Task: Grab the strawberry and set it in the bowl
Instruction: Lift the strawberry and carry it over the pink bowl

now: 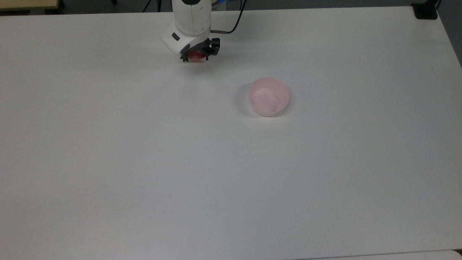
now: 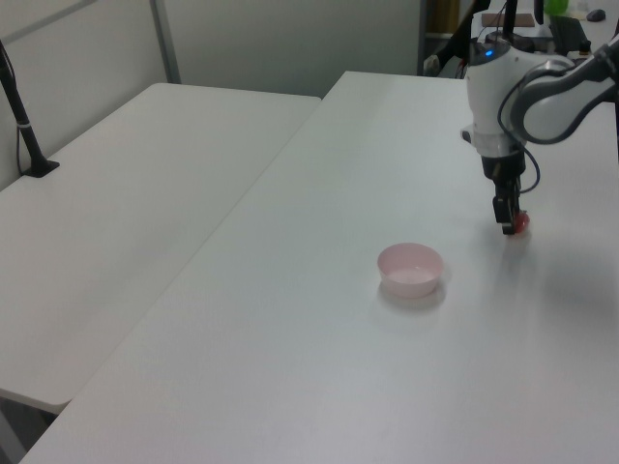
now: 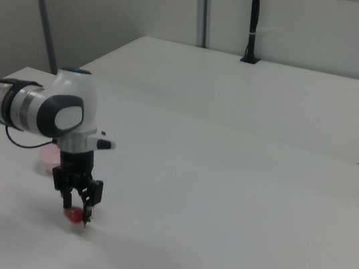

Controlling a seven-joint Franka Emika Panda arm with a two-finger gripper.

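Right view: the strawberry (image 3: 73, 214) sits between the claw's (image 3: 77, 213) spread fingers; they grip it.

Two white tables (image 2: 145, 184) stand side by side; grey partition panels (image 3: 116, 17), perhaps walls, behind.

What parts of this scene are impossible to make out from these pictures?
- The strawberry in the top view: mostly covered by the hand; its leafy cap cannot be seen.
- The bowl in the right view: partly behind the arm.
- The arm's base in the top view: cut off by the upper edge.
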